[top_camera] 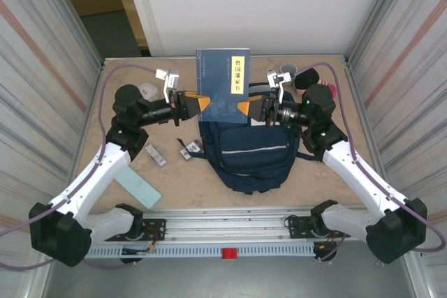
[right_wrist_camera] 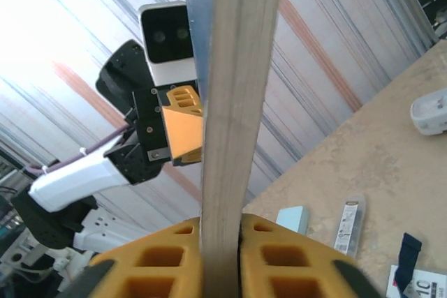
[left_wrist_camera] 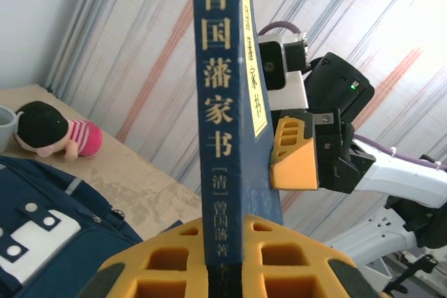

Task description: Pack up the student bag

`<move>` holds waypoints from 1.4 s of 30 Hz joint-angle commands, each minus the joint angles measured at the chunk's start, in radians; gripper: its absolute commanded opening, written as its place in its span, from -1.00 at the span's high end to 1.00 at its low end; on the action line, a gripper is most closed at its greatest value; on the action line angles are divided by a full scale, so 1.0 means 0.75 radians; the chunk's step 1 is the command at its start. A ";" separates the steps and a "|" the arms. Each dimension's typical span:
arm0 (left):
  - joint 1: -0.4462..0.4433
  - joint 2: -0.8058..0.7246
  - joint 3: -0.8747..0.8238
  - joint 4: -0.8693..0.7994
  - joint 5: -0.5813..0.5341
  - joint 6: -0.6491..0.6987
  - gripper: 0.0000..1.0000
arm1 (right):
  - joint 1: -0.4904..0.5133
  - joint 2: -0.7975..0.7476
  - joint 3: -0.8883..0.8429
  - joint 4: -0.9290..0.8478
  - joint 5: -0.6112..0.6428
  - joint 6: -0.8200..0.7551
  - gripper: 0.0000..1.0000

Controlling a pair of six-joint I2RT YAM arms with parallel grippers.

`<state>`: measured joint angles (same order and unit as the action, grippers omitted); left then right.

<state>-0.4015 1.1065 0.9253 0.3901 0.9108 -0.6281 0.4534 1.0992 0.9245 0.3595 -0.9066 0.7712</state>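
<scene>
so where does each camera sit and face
Top external: above, behind the bases, looking down at the table; both arms, left gripper and right gripper clamping a blue book by the student bag.
Left wrist: faces right past its orange fingers at the spine.
Right wrist: faces left past its fingers at the pages.
Shared: the book.

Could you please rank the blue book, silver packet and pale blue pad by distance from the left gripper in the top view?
1. The blue book, held in the left gripper.
2. The silver packet, beside the left arm.
3. The pale blue pad, farther down, left side.
</scene>
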 commanded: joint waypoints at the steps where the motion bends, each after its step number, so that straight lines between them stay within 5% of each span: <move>1: -0.009 -0.056 0.046 -0.105 -0.049 0.089 0.68 | -0.011 -0.004 0.065 0.055 -0.050 -0.067 0.99; 5: -0.009 -0.163 0.107 -0.507 -0.252 0.414 -0.22 | -0.017 -0.084 0.126 -0.362 0.022 -0.482 1.00; 7: -0.010 -0.227 0.144 -0.718 -0.383 0.637 -0.46 | -0.013 -0.125 0.163 -0.616 0.095 -0.739 1.00; 11: -0.015 -0.351 0.176 -1.008 -0.560 1.101 -0.65 | 0.005 -0.194 0.195 -0.944 0.295 -1.199 1.00; 16: -0.016 -0.445 0.159 -1.158 -0.486 1.486 -0.77 | 0.106 -0.228 0.163 -1.125 0.466 -1.693 1.00; 21: -0.047 -0.439 0.136 -1.210 -0.435 1.580 -0.78 | 0.271 -0.198 0.147 -1.203 0.707 -1.951 1.00; 27: -0.132 -0.366 0.100 -1.254 -0.422 1.645 -0.77 | 0.342 -0.153 0.167 -1.205 0.700 -1.987 1.00; 33: -0.172 -0.292 0.081 -1.257 -0.388 1.627 -0.47 | 0.346 -0.088 0.178 -1.160 0.620 -1.948 1.00; 39: -0.185 -0.254 0.069 -1.164 -0.280 1.560 0.28 | 0.315 -0.075 0.179 -1.104 0.560 -1.890 0.79; 42: -0.146 -0.273 0.026 -1.082 -0.224 1.519 0.91 | 0.215 -0.103 0.151 -1.015 0.435 -1.770 0.49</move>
<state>-0.5316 0.9188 0.9718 -0.5014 0.6655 0.5472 0.6674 1.0470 1.0306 -0.5152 -0.4740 -0.6384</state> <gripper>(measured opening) 0.128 0.202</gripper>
